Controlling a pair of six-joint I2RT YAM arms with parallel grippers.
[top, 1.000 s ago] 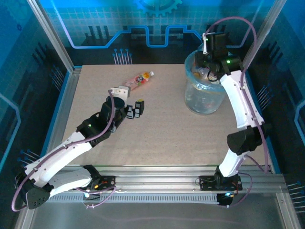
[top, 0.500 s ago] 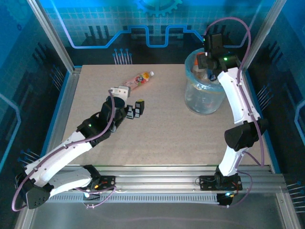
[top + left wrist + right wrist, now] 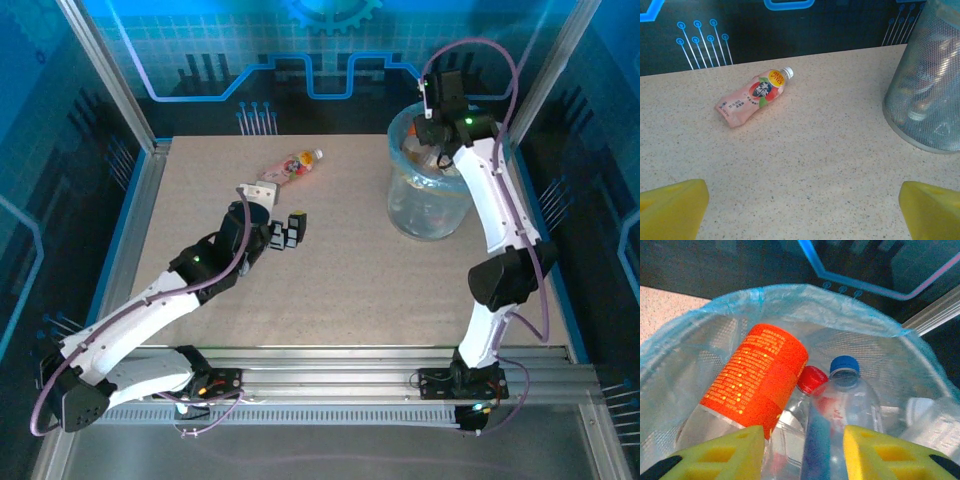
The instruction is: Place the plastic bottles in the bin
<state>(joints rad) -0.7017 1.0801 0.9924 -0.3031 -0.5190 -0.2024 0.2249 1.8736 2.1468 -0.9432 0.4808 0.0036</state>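
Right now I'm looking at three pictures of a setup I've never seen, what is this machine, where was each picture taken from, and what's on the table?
These are two white robot arms, a left arm and a right arm, bolted at the near edge of a table, each ending in a two-finger gripper. The wide picture comes from a camera above and behind them; the other two from cameras on the wrists. The left gripper is wide open and empty, facing a pink bottle lying on its side on the table. The right gripper hangs over a bin, jaws apart, gripping nothing; inside lie an orange-labelled bottle and a blue-capped bottle.
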